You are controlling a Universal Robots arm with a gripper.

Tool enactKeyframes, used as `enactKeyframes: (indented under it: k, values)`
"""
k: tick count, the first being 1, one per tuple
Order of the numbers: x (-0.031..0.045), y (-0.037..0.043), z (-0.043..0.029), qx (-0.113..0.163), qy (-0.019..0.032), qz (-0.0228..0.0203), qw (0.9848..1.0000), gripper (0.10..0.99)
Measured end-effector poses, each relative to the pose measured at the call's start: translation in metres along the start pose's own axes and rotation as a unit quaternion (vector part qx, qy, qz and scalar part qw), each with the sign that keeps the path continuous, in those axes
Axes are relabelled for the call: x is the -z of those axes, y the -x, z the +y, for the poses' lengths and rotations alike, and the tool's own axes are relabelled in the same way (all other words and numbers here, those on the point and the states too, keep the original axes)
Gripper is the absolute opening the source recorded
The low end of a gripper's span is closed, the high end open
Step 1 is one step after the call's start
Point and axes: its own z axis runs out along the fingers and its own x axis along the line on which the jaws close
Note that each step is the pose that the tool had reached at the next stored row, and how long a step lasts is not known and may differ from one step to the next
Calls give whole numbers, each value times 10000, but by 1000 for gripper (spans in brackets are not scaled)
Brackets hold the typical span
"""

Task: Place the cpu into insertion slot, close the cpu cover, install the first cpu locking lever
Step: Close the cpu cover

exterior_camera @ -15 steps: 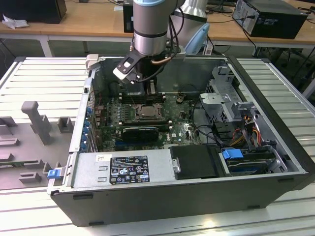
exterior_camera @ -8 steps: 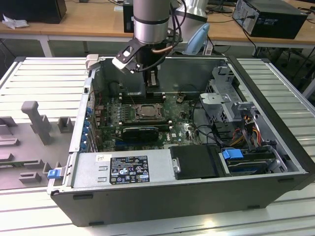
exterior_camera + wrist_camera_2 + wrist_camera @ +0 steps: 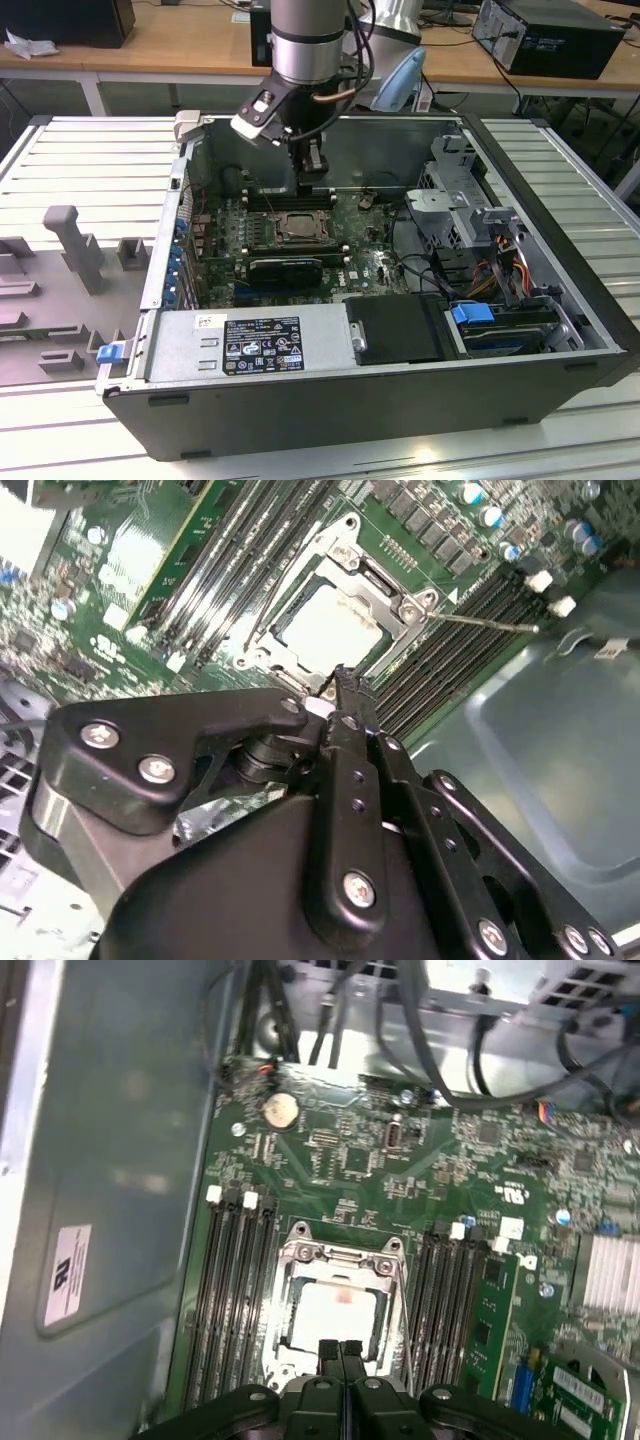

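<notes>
Cpu (image 3: 335, 1312) sits framed by the cpu cover (image 3: 342, 1256), just beside pressed-together fingers (image 3: 327, 1355).

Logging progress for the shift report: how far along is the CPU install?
Done: the cpu sits in the insertion slot, and the cpu cover lies flat over it. In hand: the gripper, shut and empty, hovers at the slot's edge. Left: a thin locking lever juts out over the memory slots, seemingly unlatched.
</notes>
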Motion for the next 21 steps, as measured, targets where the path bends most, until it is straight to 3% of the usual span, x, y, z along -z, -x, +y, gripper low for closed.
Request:
enactKeyframes:
  k: [4,9,13,17,21]
  values:
    - [-1,0,0,428,-4,11,9991,106]
    - [-1,0,0,1108,-11,24,9938,106]
    - [-1,0,-1,1317,-15,24,9913,106]
    - [-1,0,-2,1599,-19,25,9871,106]
    - [-1,0,-1,1768,-22,27,9842,106]
